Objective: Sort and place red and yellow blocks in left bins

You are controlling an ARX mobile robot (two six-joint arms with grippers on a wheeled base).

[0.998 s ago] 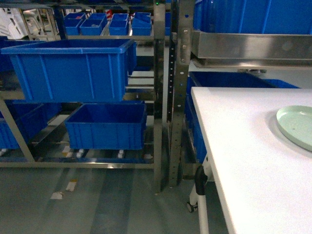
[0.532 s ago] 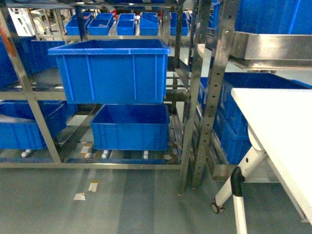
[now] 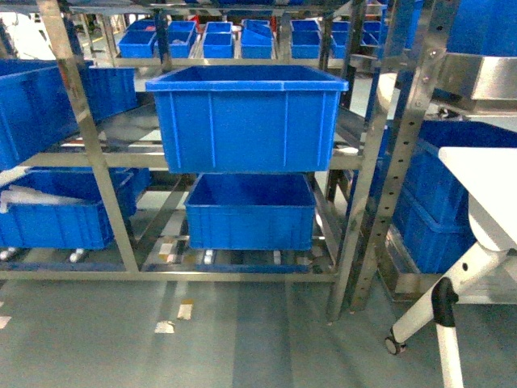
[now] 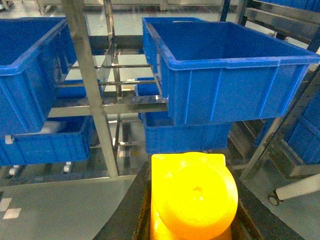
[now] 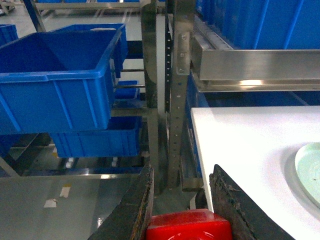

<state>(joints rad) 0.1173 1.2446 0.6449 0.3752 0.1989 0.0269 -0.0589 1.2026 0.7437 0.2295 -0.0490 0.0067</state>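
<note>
1. At the far left of the head view, a metal rack (image 3: pixel 81 121) carries blue crates on two levels; the arms themselves do not appear in this view.
2. In the middle, a large upper crate (image 3: pixel 246 117) sits on the rack shelf, with a lower crate (image 3: pixel 250 212) directly beneath it near the floor.
3. The left wrist view shows the left claw (image 4: pixel 192 200) clamped on the yellow block (image 4: pixel 192 197), its round stud facing the camera, dark fingers (image 4: pixel 132 210) pressed to either side. The block hangs in front of and below the upper crate (image 4: pixel 225 75).
4. The right wrist view shows the right claw (image 5: pixel 187 220) gripping the red block (image 5: pixel 189 226), only its top visible at the bottom edge.
5. To the right stands a white table (image 5: pixel 250 145) carrying a pale green plate (image 5: pixel 310 172) at its far side.
</note>
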